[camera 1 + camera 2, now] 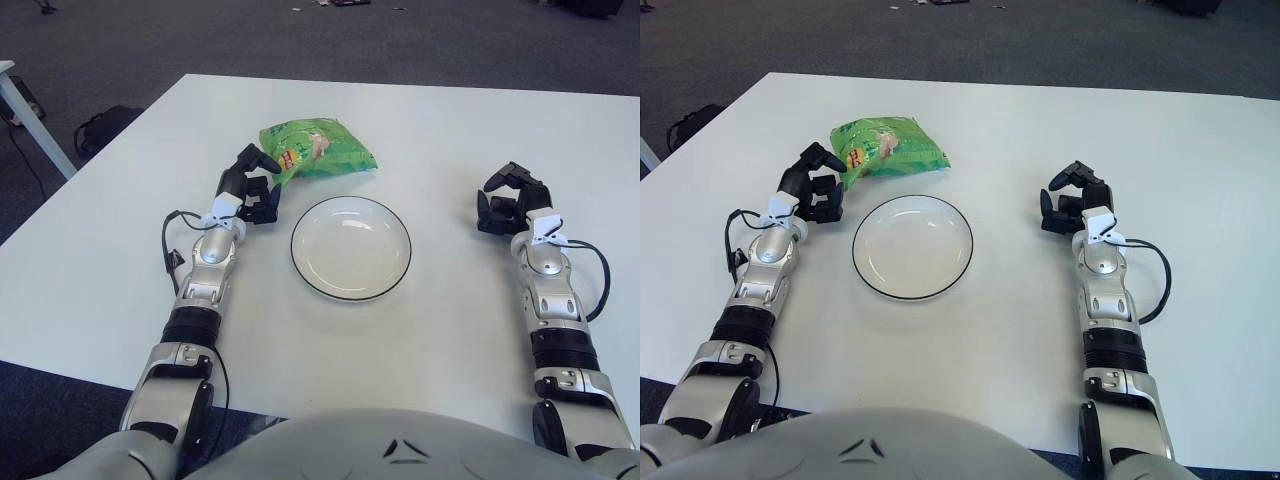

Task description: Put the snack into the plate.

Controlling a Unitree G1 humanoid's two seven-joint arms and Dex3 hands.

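A green snack bag (318, 148) lies flat on the white table (420, 330), just behind and left of an empty white plate with a black rim (351, 250). My left hand (252, 185) rests on the table at the bag's near left corner. Its fingers are loosely bent, its upper finger reaches the bag's edge, and it holds nothing. My right hand (508, 200) rests on the table to the right of the plate, well apart from it, with its fingers relaxed and empty.
The table's left edge runs diagonally close to my left arm. Beyond it a dark bag (100, 128) lies on the floor beside the white leg of another table (30, 110). Dark carpet lies behind the table's far edge.
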